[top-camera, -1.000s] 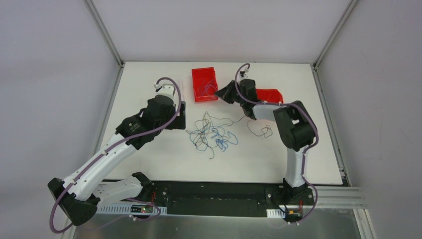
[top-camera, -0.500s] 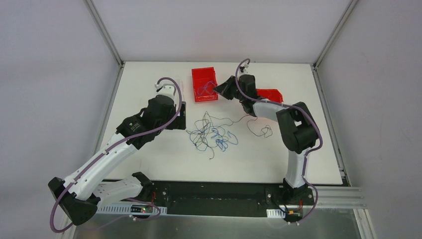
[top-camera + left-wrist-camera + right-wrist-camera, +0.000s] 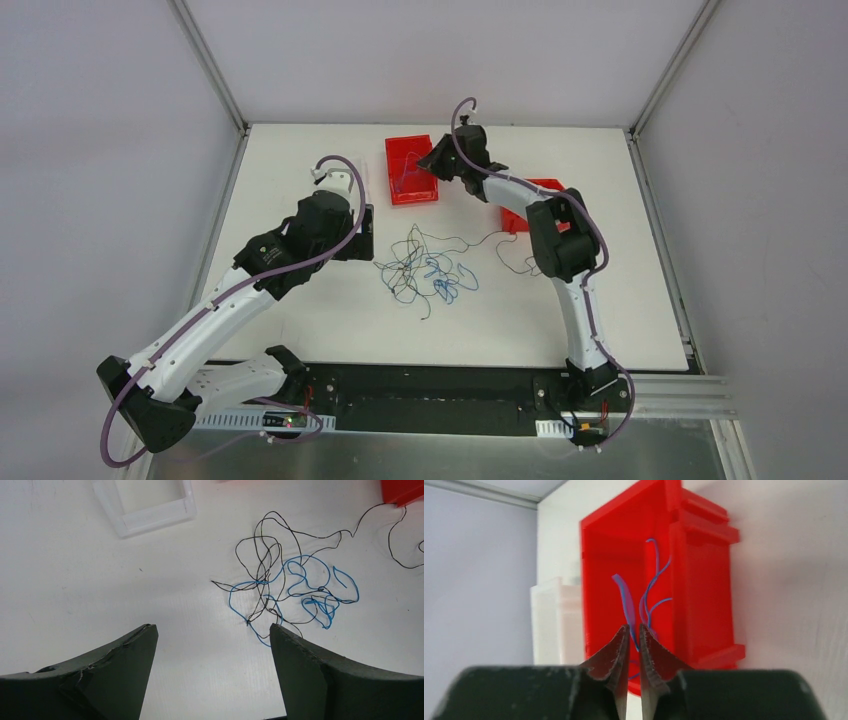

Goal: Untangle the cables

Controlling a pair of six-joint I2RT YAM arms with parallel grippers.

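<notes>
A loose tangle of blue and black cables (image 3: 425, 270) lies mid-table, also in the left wrist view as the tangle (image 3: 290, 590). One black cable (image 3: 530, 262) curls apart to its right. My left gripper (image 3: 212, 627) hovers open just left of the tangle, with nothing between its fingers. My right gripper (image 3: 634, 627) hangs over the red bin (image 3: 704, 580). Its jaws stand almost together, with a thin blue cable (image 3: 626, 600) running up from the bin between the tips. More blue strands (image 3: 654, 575) lie inside the bin.
A second red bin (image 3: 545, 190) sits behind the right arm. A white open tray (image 3: 145, 505) stands left of the red bin (image 3: 411, 170), beyond my left gripper (image 3: 365, 232). Metal frame rails and grey walls border the white table (image 3: 300, 320).
My right gripper has swung back and left from beside the red bin to over it, with a blue strand at its tips. The left arm and the tangle have not moved.
</notes>
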